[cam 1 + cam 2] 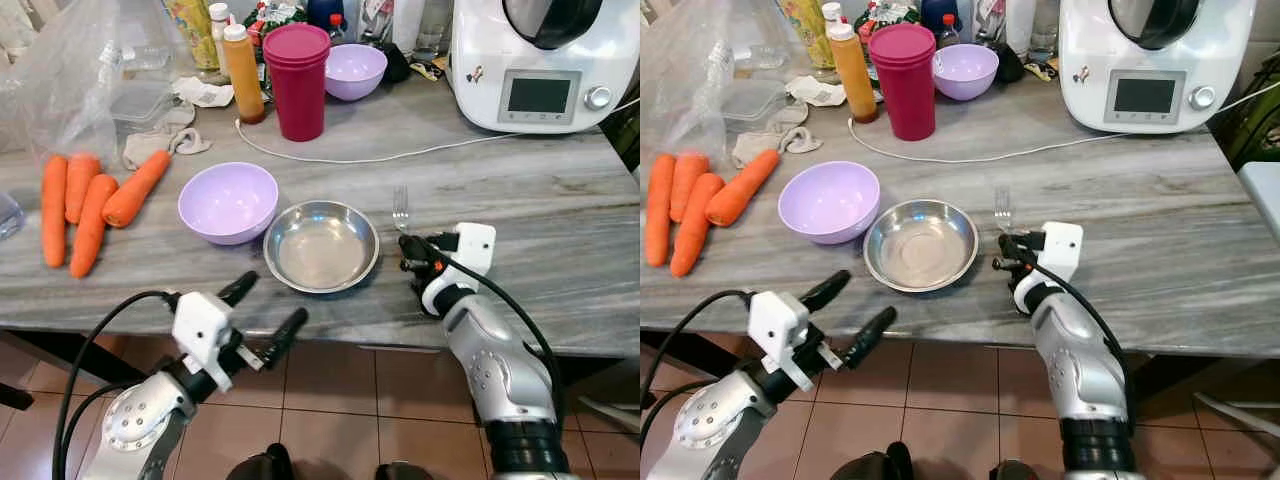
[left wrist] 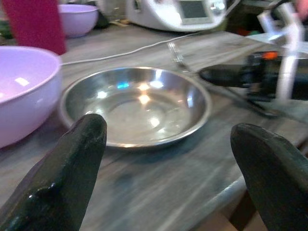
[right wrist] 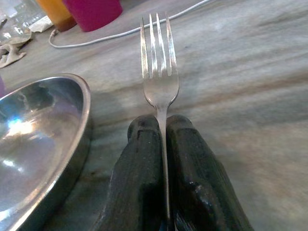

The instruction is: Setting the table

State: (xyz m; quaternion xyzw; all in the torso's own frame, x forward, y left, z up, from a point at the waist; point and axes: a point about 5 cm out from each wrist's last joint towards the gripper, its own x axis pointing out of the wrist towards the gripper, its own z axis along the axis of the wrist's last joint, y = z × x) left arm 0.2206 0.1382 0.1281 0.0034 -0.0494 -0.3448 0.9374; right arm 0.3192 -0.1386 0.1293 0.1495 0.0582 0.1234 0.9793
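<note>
Mostly hidden, the fork (image 3: 159, 72) handle sits clamped between right fingers (image 3: 139, 183); left fingers (image 2: 72, 163) gape apart

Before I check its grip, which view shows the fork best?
The right wrist view: the fork sits close, tines sharp, handle pinched in the right tool. Both eye views show it small; the left wrist view shows it blurred behind the steel plate.

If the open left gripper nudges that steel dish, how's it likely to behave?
The steel dish looks thin and shallow, so probably light and stiff. On the smooth stone counter it would likely slide, not tip. Pushed right, it may hit the fork that the right gripper pinches.
</note>
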